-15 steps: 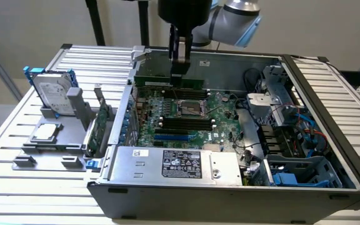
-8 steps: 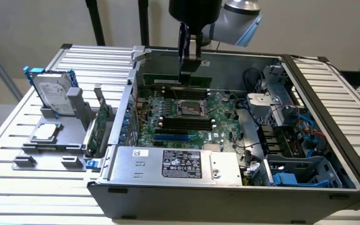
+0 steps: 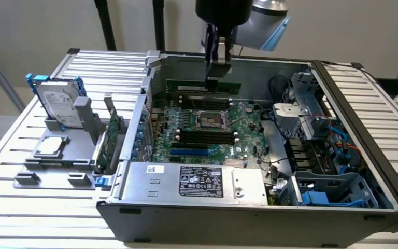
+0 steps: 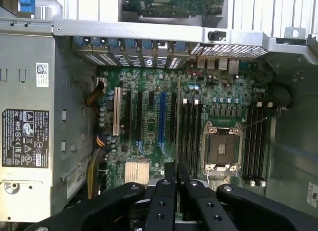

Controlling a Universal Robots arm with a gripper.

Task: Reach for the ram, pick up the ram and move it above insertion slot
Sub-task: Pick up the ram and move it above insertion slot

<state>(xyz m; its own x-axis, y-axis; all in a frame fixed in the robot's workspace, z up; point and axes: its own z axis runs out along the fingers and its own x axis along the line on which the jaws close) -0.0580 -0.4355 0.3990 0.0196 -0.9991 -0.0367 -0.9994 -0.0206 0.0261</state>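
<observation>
Black matte gripper [image 3: 217, 78] hangs over the open PC case, fingers [image 3: 219, 66] pinched tight on the ram [image 3: 204, 86], a long thin flat green circuit stick held level by its top edge. From the wrist cam the two black fingers [image 4: 167, 191] sit pressed together w/ the stick seen edge-on as a thin pale line [image 4: 179, 121] running out over the board. Ram is up in the air, above the green motherboard [image 3: 202, 132], over the front black slot bank [image 3: 193, 101] just in front of the square metal CPU socket [image 3: 209, 120]; can't tell if it lines up exactly w/ one slot. Second bank of long black slots [image 3: 206, 137] lies behind the socket. Silver ribbed power supply box w/ label [image 3: 195, 182] fills the case's near end. On the exterior view's left, on the slatted metal table [image 3: 19, 207], a silver hard drive [image 3: 59, 106] stands in a grey plastic holder, and a green expansion card [image 3: 110, 142] stands on edge beside the case wall.
</observation>
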